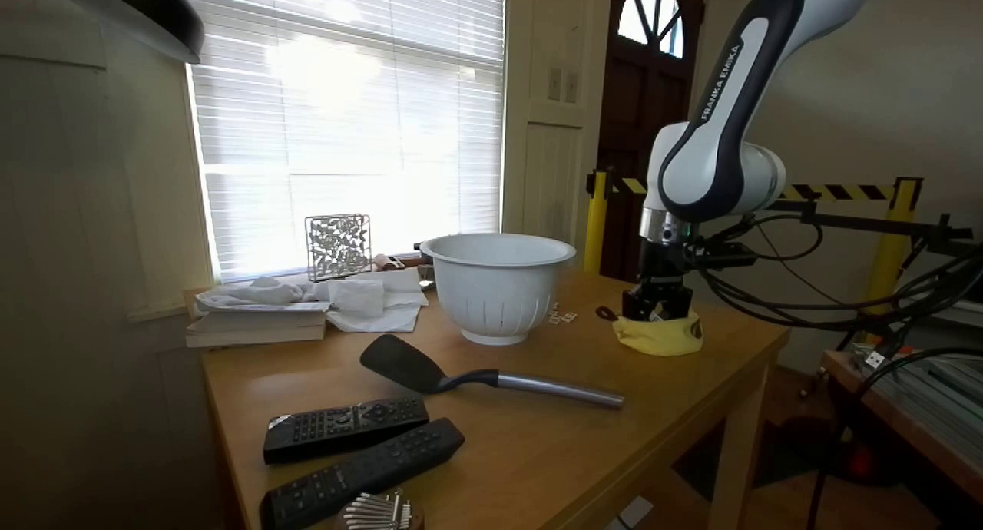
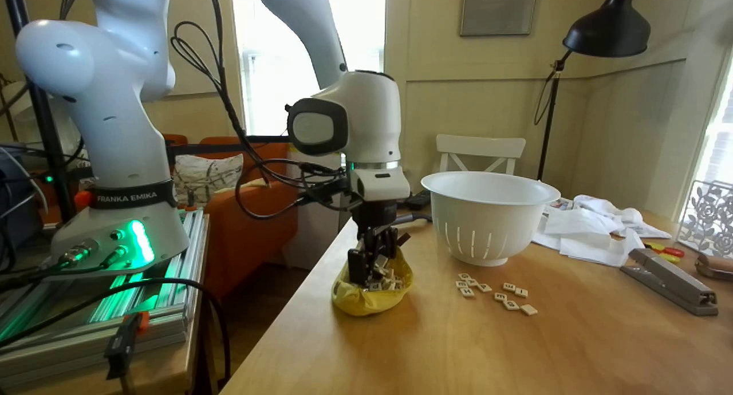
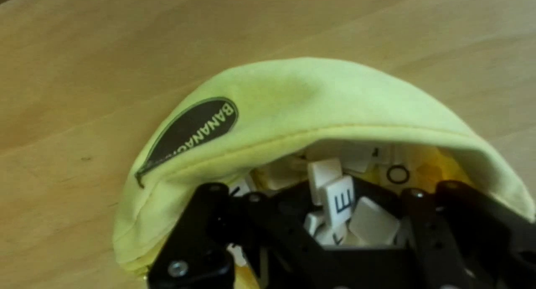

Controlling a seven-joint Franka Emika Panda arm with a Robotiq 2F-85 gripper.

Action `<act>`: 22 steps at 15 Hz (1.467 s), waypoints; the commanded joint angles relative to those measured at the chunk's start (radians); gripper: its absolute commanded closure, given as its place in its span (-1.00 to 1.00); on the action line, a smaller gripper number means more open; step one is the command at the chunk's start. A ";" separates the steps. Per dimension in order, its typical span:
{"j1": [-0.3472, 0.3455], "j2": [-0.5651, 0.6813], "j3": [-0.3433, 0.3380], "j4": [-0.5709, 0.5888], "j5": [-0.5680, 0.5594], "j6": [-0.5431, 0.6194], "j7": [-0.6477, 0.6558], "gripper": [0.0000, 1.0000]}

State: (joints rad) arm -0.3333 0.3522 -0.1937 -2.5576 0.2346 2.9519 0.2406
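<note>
A yellow cloth pouch with a dark oval label stands open on the wooden table, in both exterior views (image 1: 659,338) (image 2: 363,304) and in the wrist view (image 3: 318,92). White letter tiles (image 2: 391,281) fill it. My gripper (image 1: 656,309) points down with its fingers inside the pouch mouth; it also shows in an exterior view (image 2: 372,262). In the wrist view the fingers (image 3: 328,186) close in on a small clump of tiles, among them an E tile (image 3: 340,201) and a tile (image 3: 323,178) behind it. A blank-faced tile (image 3: 374,222) lies beside them. The lowest fingertip parts are hidden.
A white colander (image 1: 499,292) stands near the pouch. Loose letter tiles (image 2: 509,296) lie by it. A spatula (image 1: 553,387), two remotes (image 1: 349,426), a stapler (image 2: 670,280) and papers (image 2: 595,234) are on the table. The pouch sits near a table edge (image 1: 737,361).
</note>
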 commanded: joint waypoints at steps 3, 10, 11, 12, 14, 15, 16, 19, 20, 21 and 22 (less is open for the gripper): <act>0.043 -0.139 -0.062 -0.024 -0.008 -0.118 0.001 1.00; 0.063 -0.197 -0.107 -0.015 -0.045 -0.206 0.030 1.00; 0.075 -0.202 -0.119 -0.007 -0.071 -0.222 0.058 1.00; 0.085 -0.208 -0.126 -0.003 -0.093 -0.229 0.077 1.00; 0.108 -0.229 -0.141 0.012 -0.153 -0.255 0.126 1.00; 0.119 -0.239 -0.144 0.023 -0.184 -0.272 0.152 1.00; 0.130 -0.250 -0.147 0.036 -0.220 -0.291 0.182 1.00; 0.148 -0.276 -0.127 0.098 -0.277 -0.396 0.254 1.00; 0.151 -0.283 -0.115 0.123 -0.274 -0.439 0.263 1.00; 0.155 -0.289 -0.104 0.152 -0.276 -0.477 0.274 1.00; 0.158 -0.293 -0.092 0.182 -0.270 -0.517 0.280 1.00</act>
State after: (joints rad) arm -0.1859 0.0896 -0.3083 -2.4441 -0.0056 2.5492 0.4688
